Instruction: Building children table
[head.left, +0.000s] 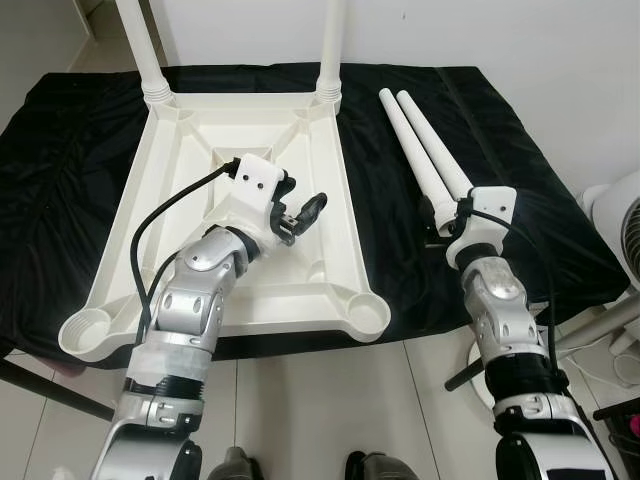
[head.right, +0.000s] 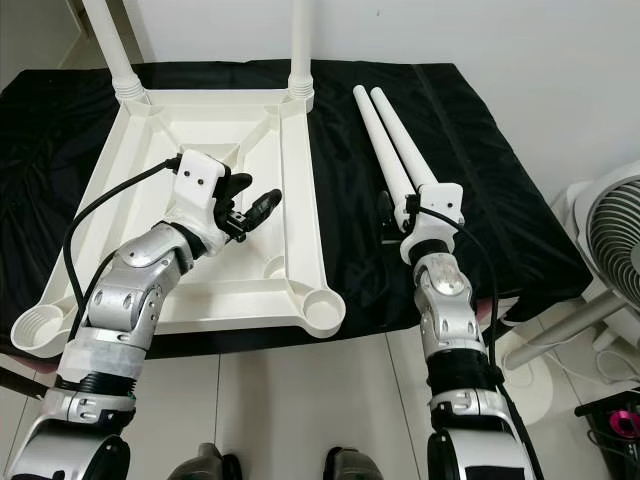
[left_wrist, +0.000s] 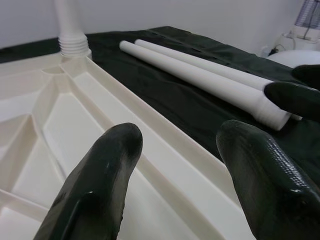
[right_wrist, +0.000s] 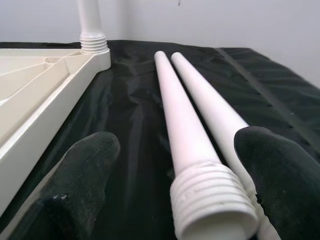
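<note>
On the black-covered surface (head.left: 80, 150), two loose legs (head.left: 425, 150) lie beside the upturned tabletop (head.left: 250, 130). My right hand (right_wrist: 170, 200), fingers spread, straddles one threaded end. The legs look light, stiff and slick; I'd grip just above the threads. My left hand (head.left: 300, 215) hovers released over the tabletop.

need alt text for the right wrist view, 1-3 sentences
The right gripper, fingers spread open, is lined up on the threaded end of the nearer of two white table legs lying side by side on a black cloth. To one side is the corner of the upturned white tabletop, with a leg already screwed in upright.
</note>
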